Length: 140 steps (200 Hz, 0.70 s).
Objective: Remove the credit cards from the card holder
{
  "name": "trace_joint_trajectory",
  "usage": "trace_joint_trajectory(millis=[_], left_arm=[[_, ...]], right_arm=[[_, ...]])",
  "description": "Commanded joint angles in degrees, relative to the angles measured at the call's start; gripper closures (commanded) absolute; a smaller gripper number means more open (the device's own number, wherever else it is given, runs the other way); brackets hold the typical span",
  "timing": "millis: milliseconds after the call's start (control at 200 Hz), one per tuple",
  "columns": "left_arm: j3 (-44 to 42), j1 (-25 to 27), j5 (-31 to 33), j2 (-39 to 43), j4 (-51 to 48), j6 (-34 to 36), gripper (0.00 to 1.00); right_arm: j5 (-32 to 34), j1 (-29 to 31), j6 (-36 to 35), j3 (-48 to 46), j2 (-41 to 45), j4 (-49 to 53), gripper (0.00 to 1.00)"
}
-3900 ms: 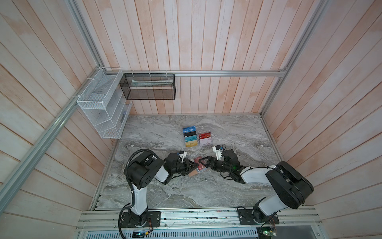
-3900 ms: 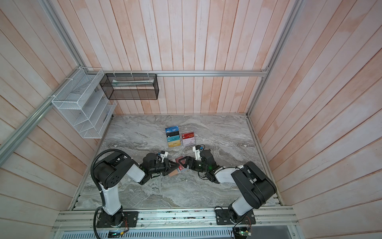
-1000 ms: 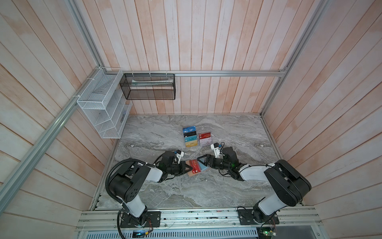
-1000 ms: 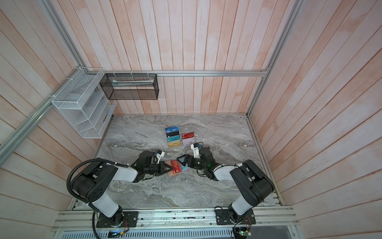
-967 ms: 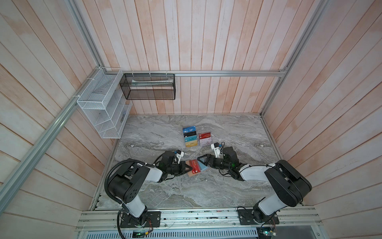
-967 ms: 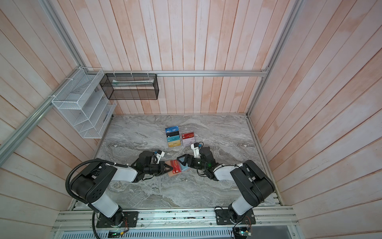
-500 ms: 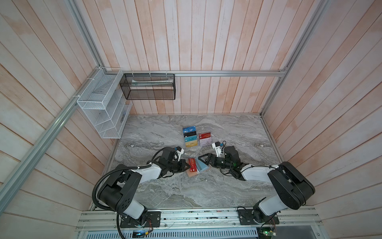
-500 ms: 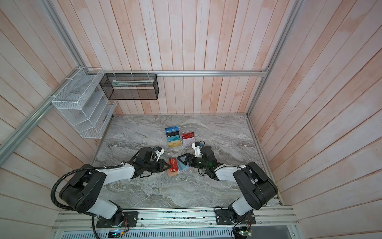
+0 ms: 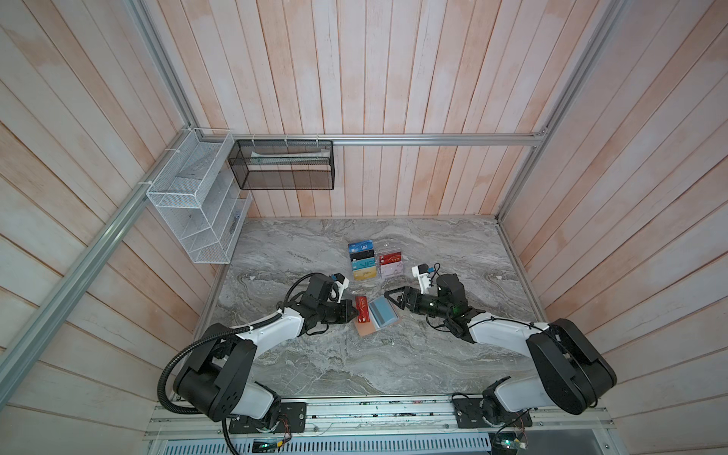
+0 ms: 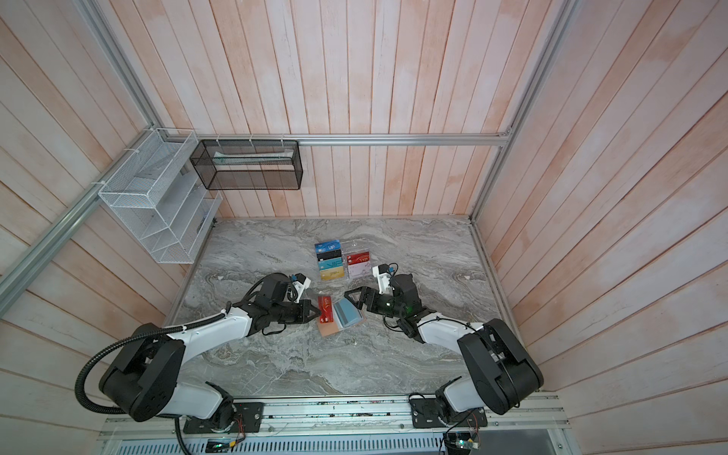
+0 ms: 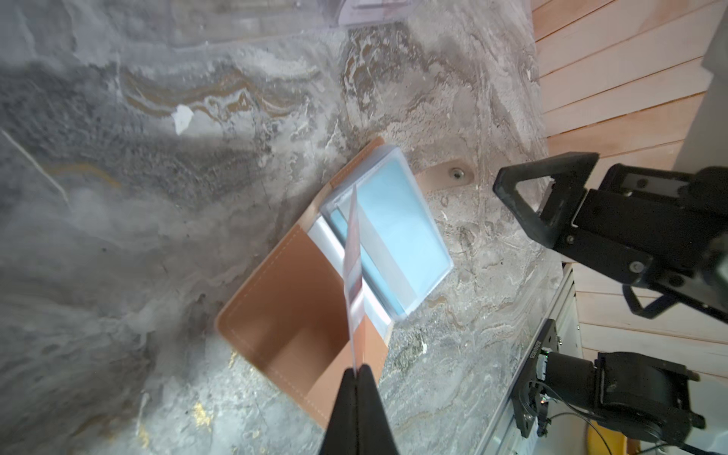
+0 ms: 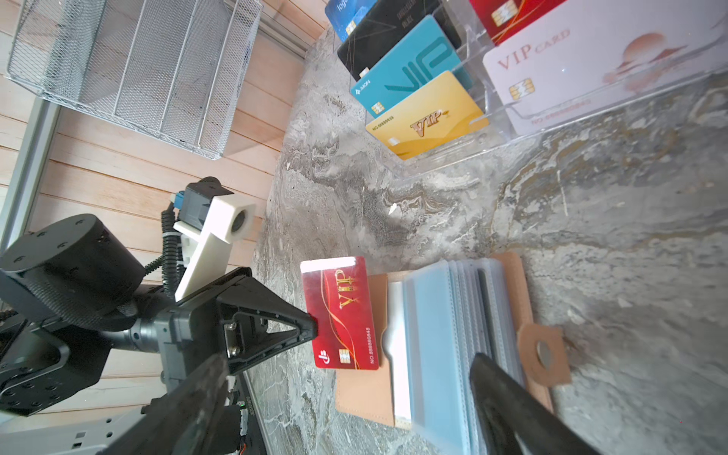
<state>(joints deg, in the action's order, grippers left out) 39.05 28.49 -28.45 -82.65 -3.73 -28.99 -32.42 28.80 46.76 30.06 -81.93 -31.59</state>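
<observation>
Care: our left claw [image 11: 357, 369] pinches the red card [image 12: 340, 315] over the holder [image 11: 291, 299]; we should lift it clear, keeping the spread right claw [image 9: 390, 303] raised and backing away from the holder.

The worktop [image 9: 354, 366] is grey and marble-patterned, with paler swirls and thin brown-gold veins. The card holder [image 11: 283, 315] is tan-pink with a line of pale stitching along its edge, and its tab carries a silvery snap [image 11: 457, 173]. Behind its clear sleeves shows a light blue card [image 11: 398, 220] crossed by a greyish stripe. The red card [image 12: 340, 311] bears gold "VIP" lettering, gold curving lines and a gold chip. In the clear stand [image 12: 453, 151] sit a blue card [image 12: 346, 12], a black card [image 12: 394, 27], a teal card [image 12: 409, 67] with darker "VIP", a gold card [image 12: 425, 114] and a white card [image 12: 583, 67] with red lettering. The walls [image 9: 394, 78] are pale pink-and-white planks.
</observation>
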Motion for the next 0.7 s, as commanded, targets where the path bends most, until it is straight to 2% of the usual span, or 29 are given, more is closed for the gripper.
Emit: trace_joint_trajectory(millis=[0,180,360,510,695], left_arm=[[1.9,-0.2,2.4,2.9,-2.2,3.7,1.0],[7.0,-0.1,5.7,6.0,-7.9,10.2,1.0],[15.1,0.3,9.3,4.9,-15.0,19.2,1.0],[22.0,1.2,12.7,1.1,-19.4,28.1,1.0],[32.5,3.5,18.7,-6.6,-24.6,37.2,1.0]], right_arm=[[-1.7,-1.4,-1.8,0.8,1.8,2.5,0.03],[-2.5,-4.6,-2.7,0.5,4.5,4.4,0.03],[-0.5,-6.7,-5.9,2.1,7.3,10.9,0.02],[2.9,-7.2,-9.1,4.0,8.8,17.0,0.02],[4.3,-8.6,-10.4,4.2,10.6,19.7,0.02]])
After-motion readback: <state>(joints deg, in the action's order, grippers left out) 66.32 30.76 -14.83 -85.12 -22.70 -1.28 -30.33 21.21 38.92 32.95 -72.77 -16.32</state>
